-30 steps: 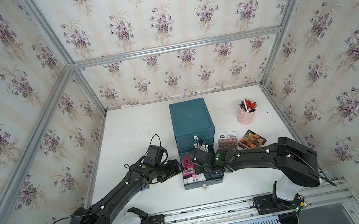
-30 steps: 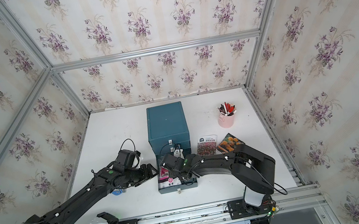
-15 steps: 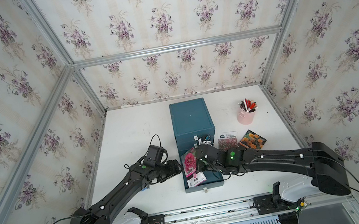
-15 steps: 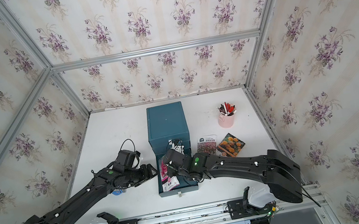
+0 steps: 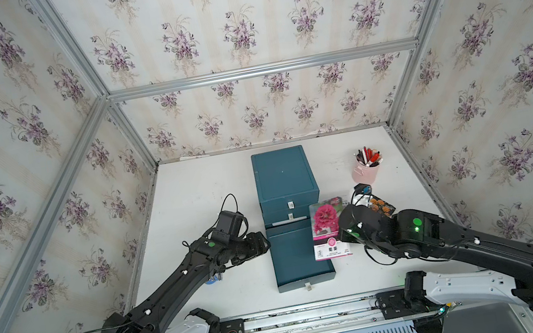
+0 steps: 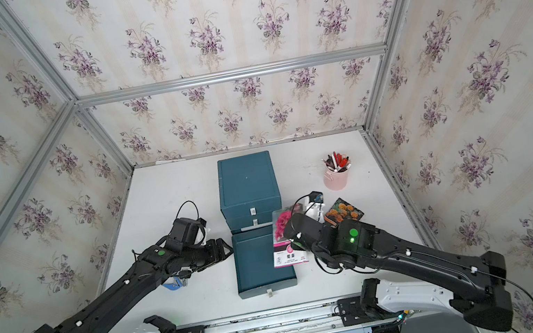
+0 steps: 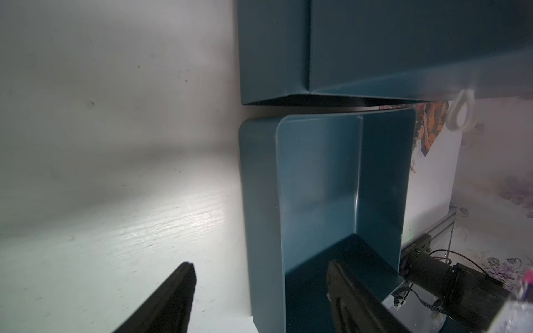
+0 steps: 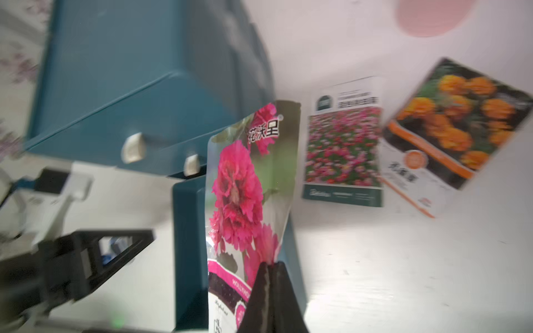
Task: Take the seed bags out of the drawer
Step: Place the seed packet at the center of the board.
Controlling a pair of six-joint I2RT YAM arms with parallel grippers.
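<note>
Floral-papered enclosure, white worktop: the pink-bloom seed bag is held above an emptied drawer.
At mid-worktop a teal cabinet is seen, its lowest drawer pulled toward the near edge with nothing left inside. The left jaws are spread at the drawer's left wall, with nothing gripped. The pink-bloom seed bag is pinched near its white label end by the right jaws and held over the drawer's right rim. The flower-field bag and marigold bag lie right of the cabinet. The step is judged best done by carrying the bag right, clear of the rim. It should be lowered flat onto bare worktop beside those two and only then released, since a glossy packet held by one edge may swing or slip.
</note>
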